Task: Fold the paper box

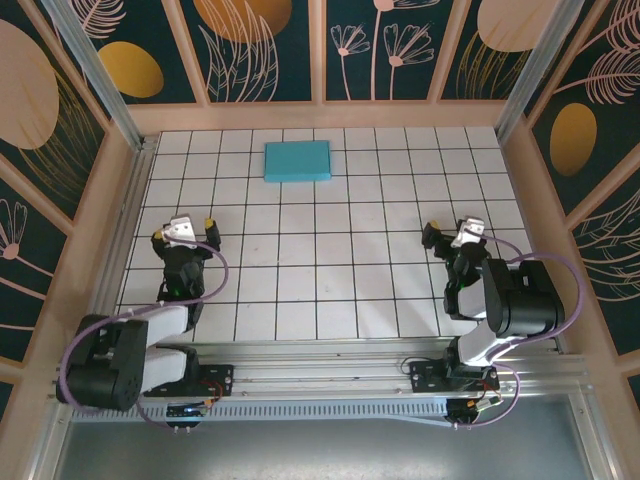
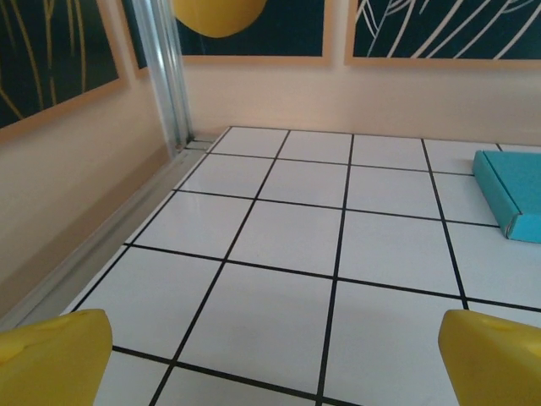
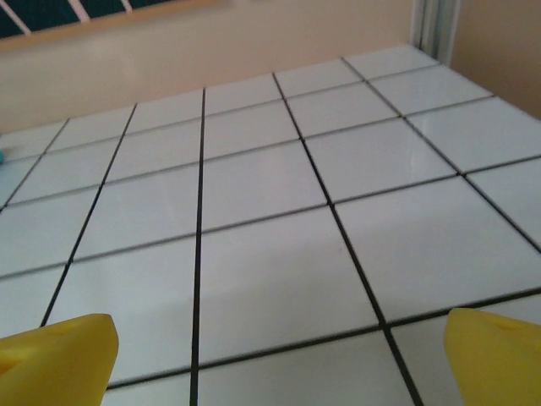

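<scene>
Overhead view of a white tiled table (image 1: 300, 290) with black grid lines, walled in by pale wooden-framed dark panels (image 1: 240, 40) printed with pale and gold floral patterns

Flat on the tiles close to the far wall, a little left of centre: the paper box (image 1: 298, 161), folded into a closed cyan rectangle, its edges square with the grid

At the near left, low over the tiles: the left gripper (image 1: 183, 229), jaws spread wide around bare tile. At the near right: the right gripper (image 1: 458, 233), jaws likewise spread wide around bare tile. Both well apart from the paper box, with rows of bare tile between. Behind the arms, along the near edge, a silver metal rail (image 1: 330, 365) carrying the two bases

From the left wrist camera: left fingertips (image 2: 51, 355), yellow, one in each bottom corner and far apart, open tile between; one end of the cyan box at the right edge, lying flat, a thin pale edge along its near corner; a metal post (image 2: 165, 76) in the far left corner of the enclosure

From the right wrist camera: right fingertips (image 3: 55, 351), yellow, also at opposite bottom corners, white tile and black lines between them, the pale far wall beyond
</scene>
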Robot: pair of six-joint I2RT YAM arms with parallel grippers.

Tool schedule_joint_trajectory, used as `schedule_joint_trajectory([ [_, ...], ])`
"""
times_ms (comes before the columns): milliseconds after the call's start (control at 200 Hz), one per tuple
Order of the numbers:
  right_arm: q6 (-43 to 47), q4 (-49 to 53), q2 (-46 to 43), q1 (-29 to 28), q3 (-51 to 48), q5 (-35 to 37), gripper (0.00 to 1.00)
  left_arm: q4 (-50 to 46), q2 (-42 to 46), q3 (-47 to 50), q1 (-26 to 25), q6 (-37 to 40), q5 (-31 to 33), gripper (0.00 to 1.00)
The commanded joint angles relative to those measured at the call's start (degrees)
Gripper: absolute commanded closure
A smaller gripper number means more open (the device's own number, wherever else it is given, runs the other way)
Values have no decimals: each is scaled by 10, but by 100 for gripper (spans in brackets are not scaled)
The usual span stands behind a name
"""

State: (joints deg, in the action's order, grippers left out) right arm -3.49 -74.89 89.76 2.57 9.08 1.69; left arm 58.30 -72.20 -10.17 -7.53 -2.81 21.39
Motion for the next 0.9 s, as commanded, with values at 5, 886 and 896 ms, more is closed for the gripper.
schedule_joint_trajectory([
  [5,6,-53,0,-3,15,20,1,62,-64,-46,22,7,-43,1],
  [886,14,-35,1,-8,25,21,1,140,-147,-35,78,-20,-153,1],
  [896,14,-34,1,-9,25,21,1,140,-147,-35,78,-20,-153,1],
])
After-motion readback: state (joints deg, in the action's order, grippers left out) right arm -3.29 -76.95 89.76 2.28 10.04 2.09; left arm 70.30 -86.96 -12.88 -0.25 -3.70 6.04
